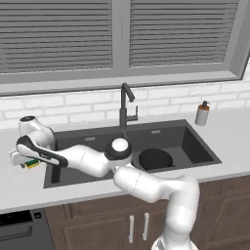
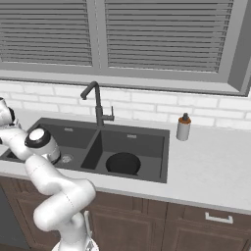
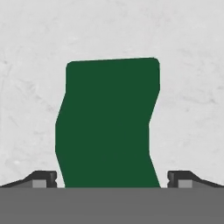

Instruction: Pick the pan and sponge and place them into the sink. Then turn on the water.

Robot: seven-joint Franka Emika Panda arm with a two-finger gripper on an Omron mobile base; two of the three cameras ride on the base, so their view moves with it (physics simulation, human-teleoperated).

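Sponge (image 3: pixel 107 124) on counter (image 3: pixel 192 87), between spread fingertips (image 3: pixel 43 178) of end effector (image 3: pixel 112 179)

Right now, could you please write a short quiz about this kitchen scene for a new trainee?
1. True or false: the pan already lies in the sink.
2. Which thing sits between the open fingers of the hand: A) soap bottle, B) sponge, C) faucet?
3. Fill in: the sponge rests on the ____, left of the sink.

Key: 1 true, in the right basin. 2 B. 3 counter.
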